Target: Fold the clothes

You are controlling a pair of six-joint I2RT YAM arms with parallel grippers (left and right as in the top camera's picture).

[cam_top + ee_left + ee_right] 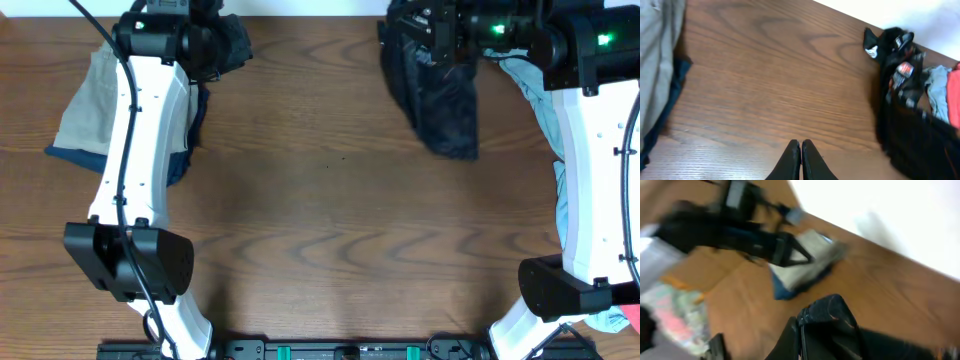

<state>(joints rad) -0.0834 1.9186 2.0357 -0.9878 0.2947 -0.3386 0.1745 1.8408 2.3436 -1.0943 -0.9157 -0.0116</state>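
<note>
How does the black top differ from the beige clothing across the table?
The black jersey is dark with small logos; the khaki shorts are pale and plain. The jersey is bunched up at the right gripper; the shorts lie on a navy garment. Both are unfolded, the jersey held above the wooden table.

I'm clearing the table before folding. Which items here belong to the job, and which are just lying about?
Job: black jersey, pinched in the right gripper.
Lying about: khaki shorts; navy garment under them; light blue garment; red garment.
</note>
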